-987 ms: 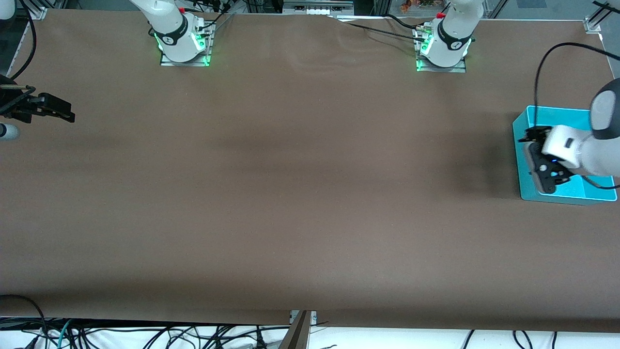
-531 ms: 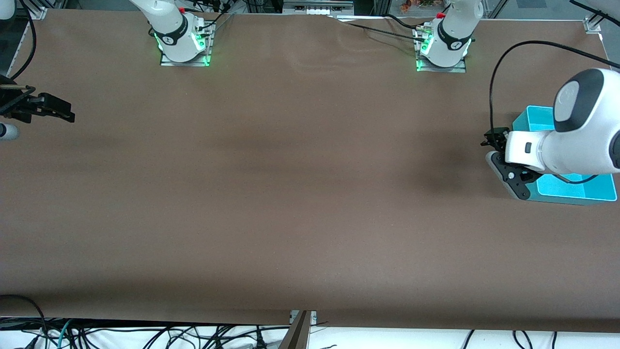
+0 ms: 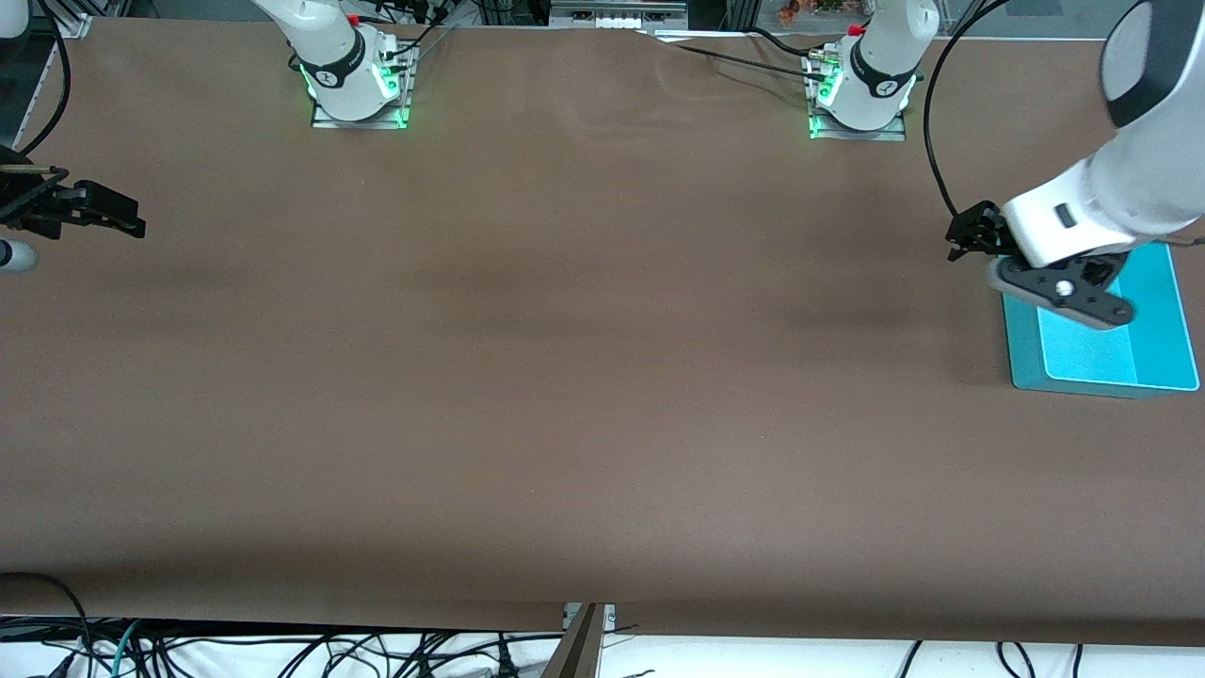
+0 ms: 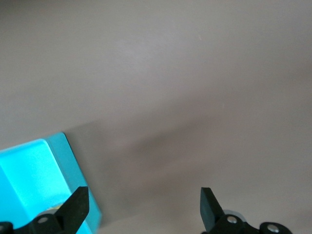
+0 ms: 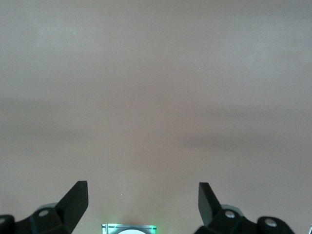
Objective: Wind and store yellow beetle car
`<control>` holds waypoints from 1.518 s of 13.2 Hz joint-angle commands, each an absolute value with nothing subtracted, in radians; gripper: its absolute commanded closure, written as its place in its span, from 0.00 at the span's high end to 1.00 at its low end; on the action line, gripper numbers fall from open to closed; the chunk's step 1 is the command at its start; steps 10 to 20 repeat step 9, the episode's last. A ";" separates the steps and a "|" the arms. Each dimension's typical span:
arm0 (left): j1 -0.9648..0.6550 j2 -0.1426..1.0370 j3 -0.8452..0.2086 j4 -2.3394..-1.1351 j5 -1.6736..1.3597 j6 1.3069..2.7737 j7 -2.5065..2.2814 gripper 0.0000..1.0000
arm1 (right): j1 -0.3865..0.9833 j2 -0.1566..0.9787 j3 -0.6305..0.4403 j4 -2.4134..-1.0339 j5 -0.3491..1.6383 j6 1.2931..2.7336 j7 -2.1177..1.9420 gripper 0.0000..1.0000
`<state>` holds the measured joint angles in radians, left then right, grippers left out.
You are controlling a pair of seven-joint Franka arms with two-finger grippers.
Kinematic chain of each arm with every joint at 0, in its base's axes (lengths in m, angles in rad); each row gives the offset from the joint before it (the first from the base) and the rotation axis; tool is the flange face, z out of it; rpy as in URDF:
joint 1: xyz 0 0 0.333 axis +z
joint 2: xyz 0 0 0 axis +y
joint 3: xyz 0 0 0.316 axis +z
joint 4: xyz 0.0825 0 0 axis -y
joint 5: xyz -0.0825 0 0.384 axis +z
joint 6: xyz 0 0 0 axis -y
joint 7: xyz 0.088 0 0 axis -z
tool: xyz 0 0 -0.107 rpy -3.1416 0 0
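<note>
A bit of yellow, likely the beetle car, shows in the teal bin in the left wrist view. My left gripper (image 3: 1062, 287) hangs over the corner of the teal bin (image 3: 1153, 358) that lies toward the table's middle and the robots' bases. In the left wrist view it (image 4: 145, 200) is open and empty, with the bin's wall (image 4: 34, 175) beside one finger. The part of the bin that shows holds something yellow; my left hand hides the rest. My right gripper (image 3: 118, 218) waits at the right arm's end of the table. In the right wrist view it (image 5: 143, 197) is open and empty over bare brown table.
The brown table (image 3: 565, 377) is bare apart from the bin. The arm bases (image 3: 358, 89) (image 3: 859, 99) stand along the edge farthest from the front camera. A black cable (image 3: 932, 122) loops above the table by the left arm.
My left gripper has come up out of the teal bin, swung past its edge toward the table's middle, and now hangs higher over the bin's corner. The right arm has not moved.
</note>
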<state>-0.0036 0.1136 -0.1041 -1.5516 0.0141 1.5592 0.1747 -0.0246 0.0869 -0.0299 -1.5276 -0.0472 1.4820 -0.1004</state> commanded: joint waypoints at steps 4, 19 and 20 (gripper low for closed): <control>-0.015 -0.005 -0.060 -1.660 -0.029 1.603 -0.089 1.00 | -0.025 0.094 -0.029 -1.509 -0.028 1.477 -0.089 1.00; 0.008 0.026 -0.061 -1.615 -0.031 1.562 -0.078 1.00 | -0.029 0.094 -0.029 -1.509 -0.018 1.480 -0.089 1.00; 0.008 0.026 -0.061 -1.615 -0.031 1.562 -0.078 1.00 | -0.029 0.094 -0.029 -1.509 -0.018 1.480 -0.089 1.00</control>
